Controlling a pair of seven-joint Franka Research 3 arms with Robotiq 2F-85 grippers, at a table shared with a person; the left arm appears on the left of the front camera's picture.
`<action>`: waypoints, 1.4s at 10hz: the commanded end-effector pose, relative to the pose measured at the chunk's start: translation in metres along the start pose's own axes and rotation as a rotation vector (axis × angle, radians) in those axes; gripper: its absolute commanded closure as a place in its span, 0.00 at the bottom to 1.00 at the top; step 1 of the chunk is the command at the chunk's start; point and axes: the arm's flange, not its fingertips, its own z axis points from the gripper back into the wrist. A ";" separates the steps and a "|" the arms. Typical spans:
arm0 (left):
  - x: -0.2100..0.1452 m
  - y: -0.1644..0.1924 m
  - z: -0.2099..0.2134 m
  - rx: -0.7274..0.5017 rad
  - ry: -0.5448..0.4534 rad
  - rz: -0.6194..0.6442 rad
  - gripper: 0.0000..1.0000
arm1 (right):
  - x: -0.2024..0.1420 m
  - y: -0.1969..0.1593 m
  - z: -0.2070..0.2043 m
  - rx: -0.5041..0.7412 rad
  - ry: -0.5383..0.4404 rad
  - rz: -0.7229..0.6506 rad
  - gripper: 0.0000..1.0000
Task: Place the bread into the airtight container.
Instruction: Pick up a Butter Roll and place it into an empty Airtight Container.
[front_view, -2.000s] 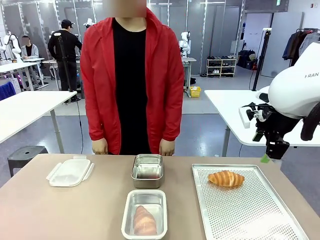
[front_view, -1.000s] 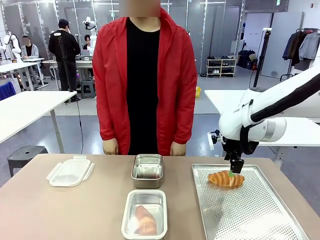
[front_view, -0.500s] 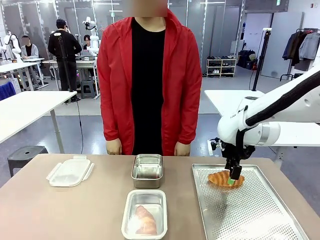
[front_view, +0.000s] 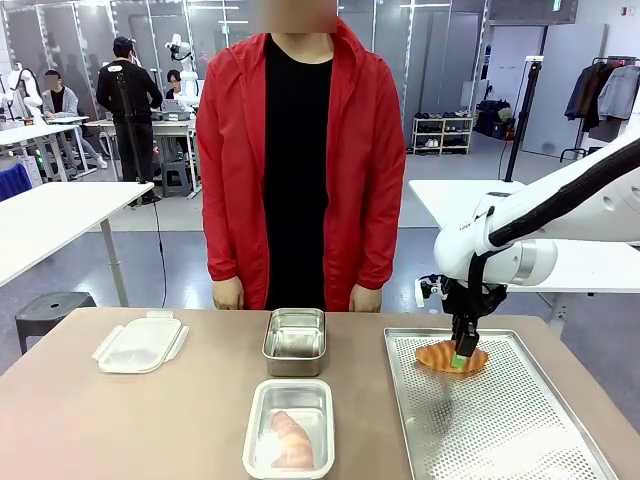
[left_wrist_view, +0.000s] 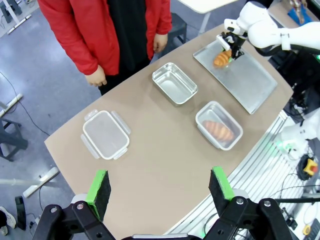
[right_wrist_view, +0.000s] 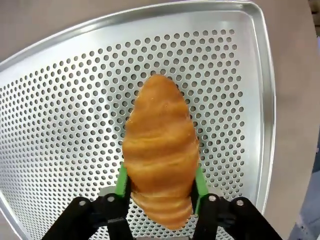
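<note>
The right gripper (front_view: 460, 355) is clenched on the bread (right_wrist_view: 160, 145), a golden croissant, its two green pads pressing the pastry's sides near one end while the rest of the loaf reaches out beyond the fingertips. Directly beneath the gripper is a perforated metal tray (front_view: 500, 420), and the bread sits low over or on its far end; whether it touches the tray I cannot tell. To that gripper's left on the surface (front_view: 180, 420) stands an empty metal container (front_view: 294, 340), and closer to the robot's side a second container (front_view: 290, 430) with another croissant inside. Farther left again lies a clear lid (front_view: 140, 343) with clips. The left gripper (left_wrist_view: 160, 187) hangs high above the surface, released, nothing between its fingers. A person (front_view: 298, 160) in a red jacket stands beyond the containers, hands hanging at the surface's far edge.
</note>
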 end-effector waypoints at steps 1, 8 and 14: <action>0.000 -0.001 0.001 -0.012 -0.006 -0.008 0.00 | 0.004 -0.004 -0.001 0.034 0.002 -0.031 0.86; 0.000 -0.001 0.001 -0.012 -0.006 -0.008 0.00 | 0.082 0.041 0.106 -0.022 0.019 -0.026 1.00; 0.000 -0.001 0.001 -0.012 -0.006 -0.008 0.00 | 0.259 0.090 0.095 -0.079 0.023 -0.036 1.00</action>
